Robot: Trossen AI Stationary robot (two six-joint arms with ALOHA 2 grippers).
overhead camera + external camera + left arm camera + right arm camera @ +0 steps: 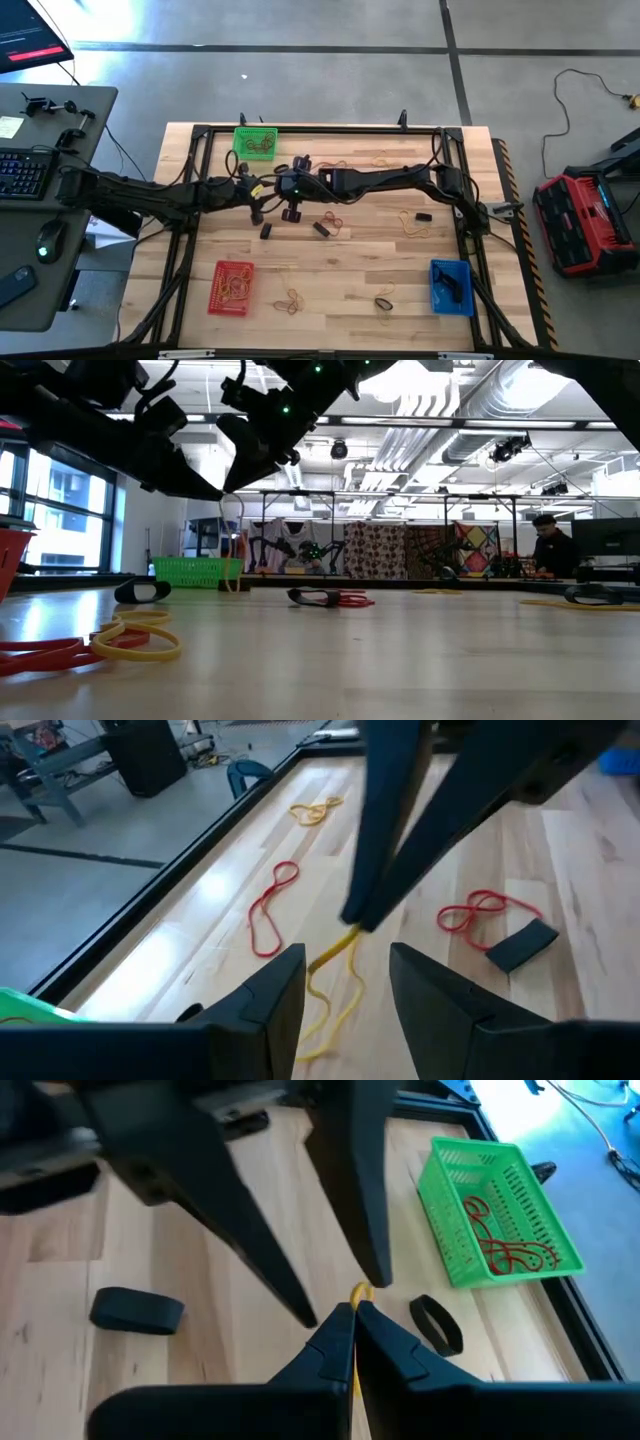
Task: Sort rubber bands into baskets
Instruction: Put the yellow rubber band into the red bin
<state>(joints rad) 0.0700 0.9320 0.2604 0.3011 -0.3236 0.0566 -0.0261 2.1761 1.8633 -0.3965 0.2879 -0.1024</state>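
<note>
A yellow rubber band [335, 982] is held up above the wooden counter [340, 275], near its middle and a little toward the far left. It is pinched at its top by the right end effector [354, 1312], whose two fingers are pressed tight together on it. The rest of the band hangs down loose. The left end effector [345, 985] is placed on either side of the same band, with its fingers spread apart and not touching it.

A green basket [254, 143] is set at the far left of the counter, just beside the two end effectors, and red rubber bands [505, 1245] are seen inside it. A red basket [231, 287] is set at the near left with bands in it. A blue basket [451, 286] is set at the near right, and something black is seen in it.

More bands are spread on the counter. A red band [268, 910] and a yellow band [315, 811] are laid toward the far edge. Another red band [480, 910] is laid touching a flat black band [522, 942]. Two more black bands [436, 1324] are seen near the green basket. A tan band [291, 298] is laid between the red and blue baskets.

A person [549, 546] is seen far back in the room.
</note>
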